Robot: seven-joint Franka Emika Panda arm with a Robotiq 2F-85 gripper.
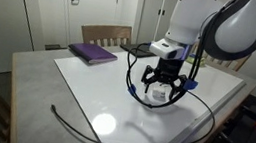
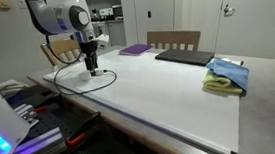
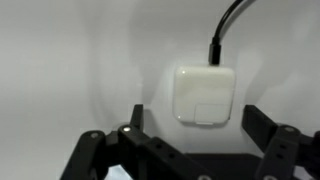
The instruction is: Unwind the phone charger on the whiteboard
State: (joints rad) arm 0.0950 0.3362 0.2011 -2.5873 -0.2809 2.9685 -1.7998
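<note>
Wrist view: our claw (image 3: 193, 118) hangs spread open, gripping nothing, right over the phone charger (image 3: 204, 96), whose white plug block lies flat on the whiteboard (image 3: 60, 60). In an exterior view the cable (image 1: 131, 80) lies in a wide open curve, so we'd say the unwinding's mostly done and little of it is left.

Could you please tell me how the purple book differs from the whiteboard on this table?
The whiteboard is glossy white and shows a bright glare spot, while the purple book looks matte. The whiteboard covers most of the table, and the purple book is far smaller and sits near the far edge. The whiteboard carries the phone charger, but nothing lies on the purple book. Both are flat rectangles lying level.
</note>
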